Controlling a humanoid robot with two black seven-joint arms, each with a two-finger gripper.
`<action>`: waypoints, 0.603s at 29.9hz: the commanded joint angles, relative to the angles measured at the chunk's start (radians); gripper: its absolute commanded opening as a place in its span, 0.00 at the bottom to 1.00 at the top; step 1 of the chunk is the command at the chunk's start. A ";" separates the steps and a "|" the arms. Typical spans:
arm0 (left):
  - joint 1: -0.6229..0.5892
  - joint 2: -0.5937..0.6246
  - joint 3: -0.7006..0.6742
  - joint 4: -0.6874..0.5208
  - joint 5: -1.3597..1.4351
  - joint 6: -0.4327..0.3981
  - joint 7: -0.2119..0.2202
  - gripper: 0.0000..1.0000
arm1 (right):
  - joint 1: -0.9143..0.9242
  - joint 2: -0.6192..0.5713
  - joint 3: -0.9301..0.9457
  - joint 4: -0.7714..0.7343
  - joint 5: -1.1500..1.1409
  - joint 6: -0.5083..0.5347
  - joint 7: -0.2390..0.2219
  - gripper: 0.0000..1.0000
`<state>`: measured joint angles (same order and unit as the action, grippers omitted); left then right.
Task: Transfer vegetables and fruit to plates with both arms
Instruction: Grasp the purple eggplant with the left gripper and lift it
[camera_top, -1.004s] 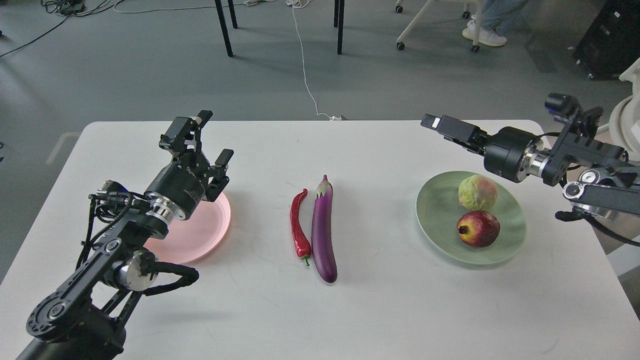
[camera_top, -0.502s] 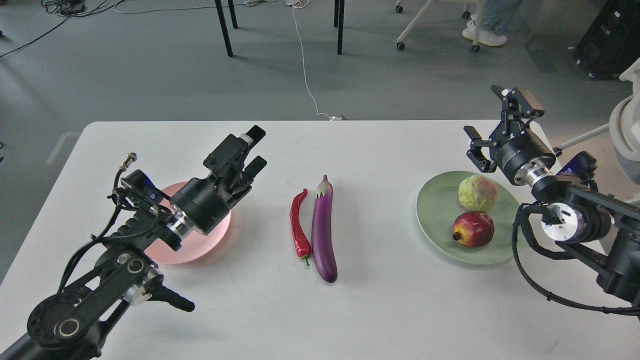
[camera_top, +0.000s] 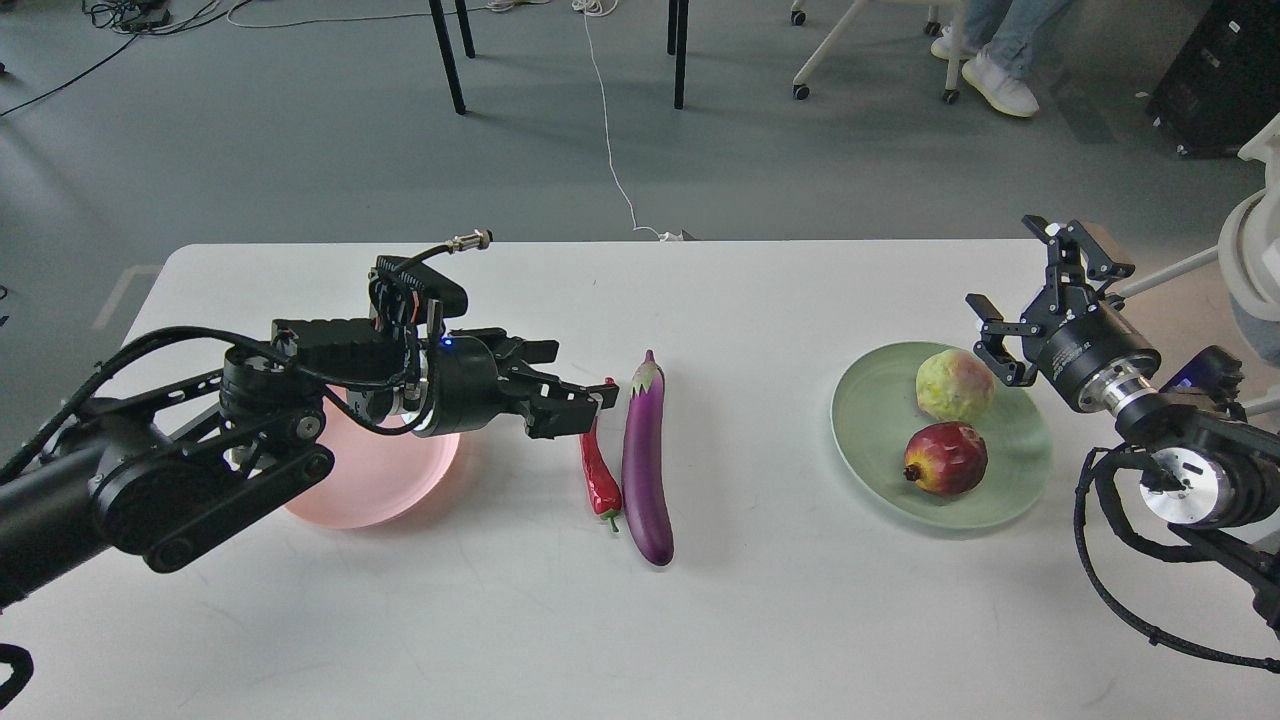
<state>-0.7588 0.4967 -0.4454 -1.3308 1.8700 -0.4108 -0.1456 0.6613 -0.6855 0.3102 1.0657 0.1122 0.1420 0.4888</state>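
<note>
A white worktop (camera_top: 800, 620) holds two plates, two vegetables and two fruits.

The pink plate (camera_top: 350, 495) sits toward the left edge of the worktop. It has no food on it, and part of it is hidden behind the left arm. The green plate (camera_top: 880, 470) sits toward the right edge. The round yellow-green fruit (camera_top: 955, 385) lies on it, on the side nearer the far edge. The dark red pomegranate (camera_top: 944, 458) lies on the same plate, just in front of that fruit and close to it.

In the middle of the worktop, the long purple eggplant (camera_top: 645, 460) lies with its cap pointing to the far edge. The red chili pepper (camera_top: 598, 475) lies right beside it on the left.

The left tool (camera_top: 575, 400) reaches sideways from over the pink plate. Its two fingers are wide apart and hold nothing. The tips are at the top end of the chili pepper and cover it.

The right tool (camera_top: 1040, 285) is up near the far right corner, just beside the yellow-green fruit. Its fingers are spread wide and hold nothing.
</note>
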 joint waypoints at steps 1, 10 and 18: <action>-0.011 -0.119 0.021 0.018 -0.063 -0.022 0.168 0.97 | 0.000 0.000 0.009 0.002 0.000 -0.005 0.000 0.97; -0.004 -0.240 0.033 0.024 -0.134 -0.059 0.357 0.97 | -0.003 -0.016 0.013 0.000 0.000 -0.007 0.000 0.97; -0.002 -0.254 0.059 0.071 -0.137 -0.059 0.374 0.97 | -0.015 -0.016 0.013 0.002 0.000 -0.007 0.000 0.97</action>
<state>-0.7604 0.2479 -0.3894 -1.2911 1.7339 -0.4693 0.2284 0.6520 -0.7008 0.3238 1.0676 0.1119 0.1334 0.4888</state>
